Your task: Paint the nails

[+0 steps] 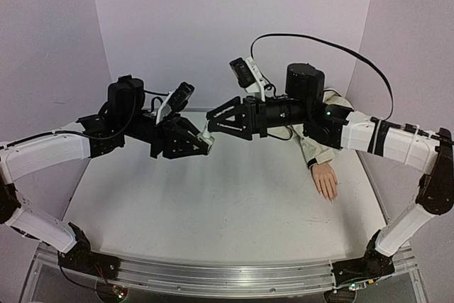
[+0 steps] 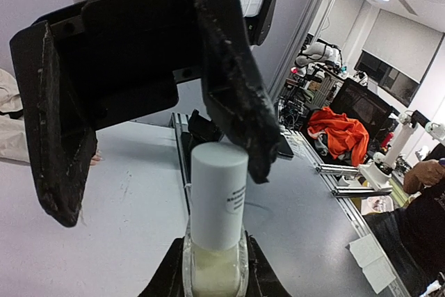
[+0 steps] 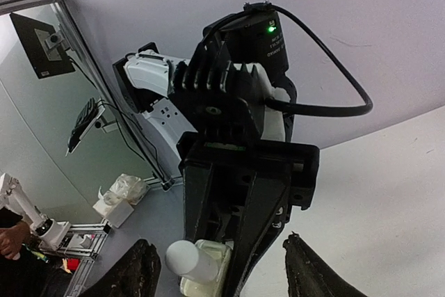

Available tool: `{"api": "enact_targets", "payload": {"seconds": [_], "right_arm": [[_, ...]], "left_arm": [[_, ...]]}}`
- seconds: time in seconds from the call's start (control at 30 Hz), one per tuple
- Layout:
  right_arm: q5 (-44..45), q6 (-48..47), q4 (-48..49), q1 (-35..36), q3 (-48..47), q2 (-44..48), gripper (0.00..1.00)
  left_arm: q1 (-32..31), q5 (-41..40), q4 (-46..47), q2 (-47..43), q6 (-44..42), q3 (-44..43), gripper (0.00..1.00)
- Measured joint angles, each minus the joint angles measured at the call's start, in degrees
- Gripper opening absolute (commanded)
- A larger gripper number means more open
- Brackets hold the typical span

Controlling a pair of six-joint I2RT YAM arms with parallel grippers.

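Observation:
A small nail-polish bottle (image 2: 216,203) with a tall white cap and a clear glass body stands upright between my left gripper's (image 2: 215,269) fingers, which are shut on the glass. In the top view the left gripper (image 1: 201,141) holds it above the table's middle. My right gripper (image 1: 213,124) faces it, open. Its wide black fingers (image 2: 233,88) straddle the cap, one tip close beside it, the other well off. From the right wrist the bottle (image 3: 198,266) shows between the spread right gripper (image 3: 217,245) tips. The peach mannequin hand (image 1: 325,179) lies palm down at right; its nails are too small to make out.
A beige jacket sleeve (image 1: 312,148) runs from the mannequin hand back under my right arm. The white table (image 1: 213,204) ends in a metal rail at the near edge. Lilac walls enclose the back and sides.

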State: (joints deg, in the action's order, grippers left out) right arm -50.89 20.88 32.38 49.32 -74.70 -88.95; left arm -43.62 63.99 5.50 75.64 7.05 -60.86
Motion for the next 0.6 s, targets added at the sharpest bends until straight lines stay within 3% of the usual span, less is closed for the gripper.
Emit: {"api": "enact_targets", "payload": {"seconds": [0.3, 0.43, 0.53, 0.6], "right_arm": [[-4.2, 1.8, 4.5, 0.6, 0.0, -2.4, 0.37], [-5.3, 2.4, 5.3, 1.3, -0.3, -3.8, 0.22], [-5.6, 2.6, 6.0, 1.7, -0.7, -4.2, 0.00], [-5.5, 1.8, 6.2, 1.9, -1.0, -4.2, 0.00]], "left_arm": [[-0.1, 2.5, 0.5, 1.2, 1.0, -0.3, 0.00], [-0.1, 2.5, 0.5, 1.6, 1.1, -0.3, 0.00], [-0.1, 2.6, 0.6, 1.6, 1.5, -0.3, 0.00], [-0.1, 2.9, 0.3, 1.6, 2.9, -0.3, 0.00]]}}
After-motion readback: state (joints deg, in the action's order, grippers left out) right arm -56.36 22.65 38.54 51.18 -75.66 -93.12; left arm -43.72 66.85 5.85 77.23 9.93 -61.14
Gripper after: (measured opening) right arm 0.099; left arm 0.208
